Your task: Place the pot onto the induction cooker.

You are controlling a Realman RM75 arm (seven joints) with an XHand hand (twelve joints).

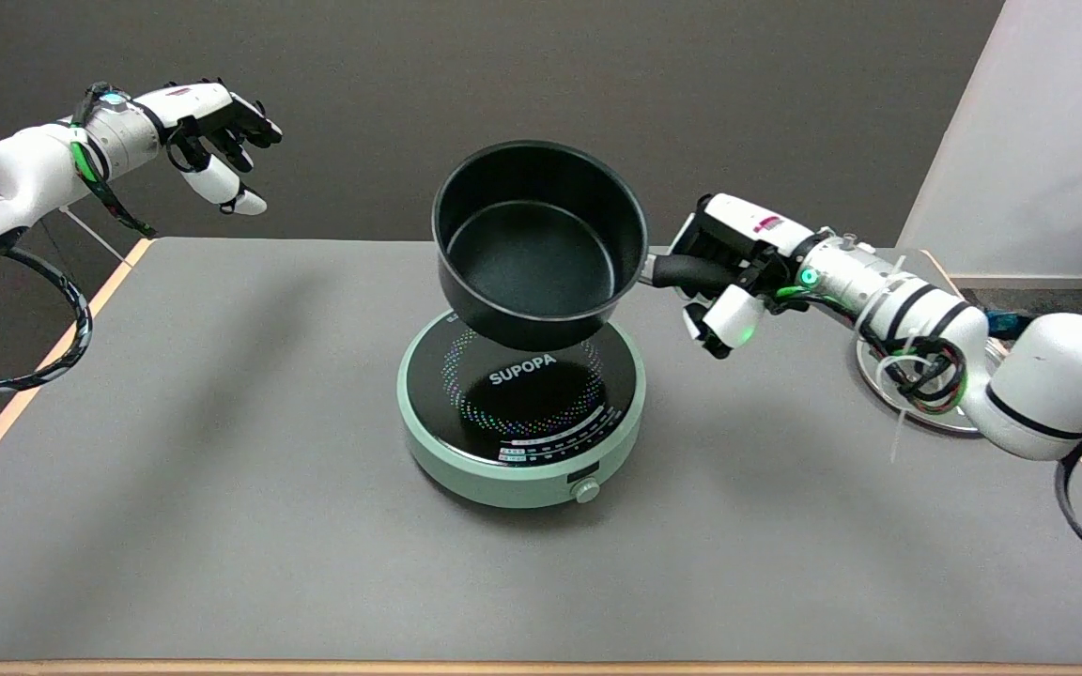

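A black pot [537,246] hangs in the air over the back part of the induction cooker [522,413], a round green unit with a black glass top marked SUPOPA. The pot's bottom is clear of the glass, and its mouth tilts a little toward the camera. My right hand [727,272] grips the pot's black handle [682,272] from the right, fingers wrapped around it. The pot is empty inside.
A glass lid [926,399] lies on the grey table at the right, mostly hidden behind my right forearm. The idle left hand [217,127] hangs in the air at the upper left. A cable runs behind the cooker. Orange edging marks the table's sides.
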